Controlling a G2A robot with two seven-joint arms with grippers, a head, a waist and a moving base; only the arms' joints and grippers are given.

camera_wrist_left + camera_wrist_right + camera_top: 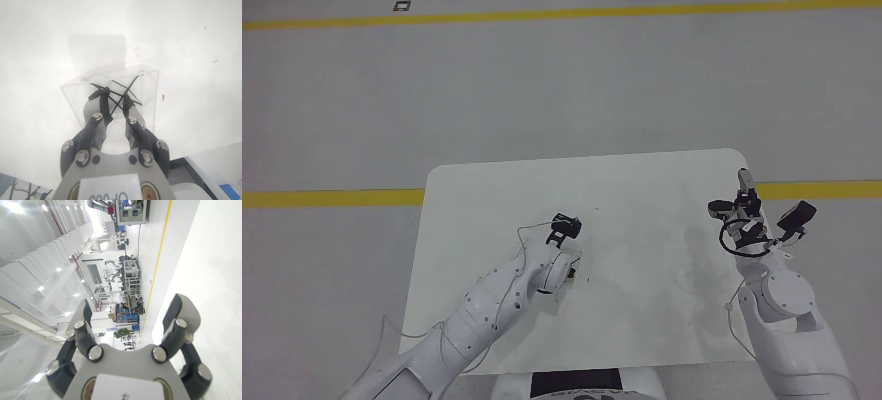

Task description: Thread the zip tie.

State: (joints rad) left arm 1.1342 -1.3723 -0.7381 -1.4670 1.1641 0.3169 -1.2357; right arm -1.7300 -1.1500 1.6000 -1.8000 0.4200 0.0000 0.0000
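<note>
At one clear plastic box (149, 106) on the white table (642, 320), at least two thin black zip ties (131, 87) cross between the left gripper's (115, 99) narrowly parted fingers. The right gripper (130, 306), well apart from the box, gapes wide, holding nothing.

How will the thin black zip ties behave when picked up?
Probably light: the thin black zip ties are slender strands. Likely springy rather than limp, since they run in straight lines across the clear plastic box. Being so thin, they may slip from a pinch.
</note>
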